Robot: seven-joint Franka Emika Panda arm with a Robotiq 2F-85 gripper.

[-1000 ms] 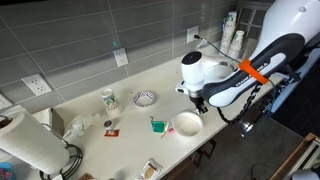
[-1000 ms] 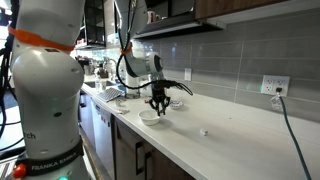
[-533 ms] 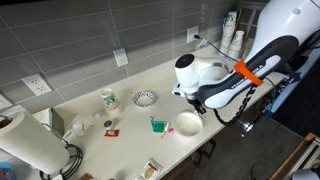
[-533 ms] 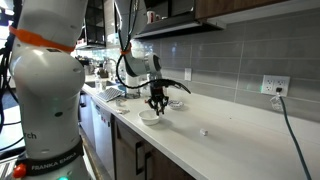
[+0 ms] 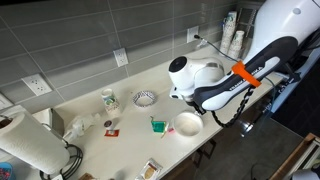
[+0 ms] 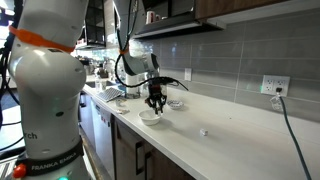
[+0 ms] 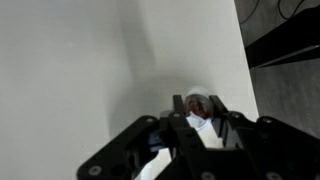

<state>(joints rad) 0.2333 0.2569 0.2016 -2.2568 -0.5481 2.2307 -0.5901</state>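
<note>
My gripper hangs just above the counter, beside the white bowl; it also shows in the other exterior view, over that bowl. In the wrist view the two black fingers are closed around a small round white object with a dark red centre, held over the white counter. What the object is cannot be told. A small green item sits left of the bowl.
A patterned bowl, a green-and-white cup and a paper towel roll stand further along the counter. A small white object lies on the counter. The counter's front edge is close by. Wall outlets are behind.
The wrist and gripper have turned a little, with the fingers staying nearly in place. The held object stays between the fingers.
</note>
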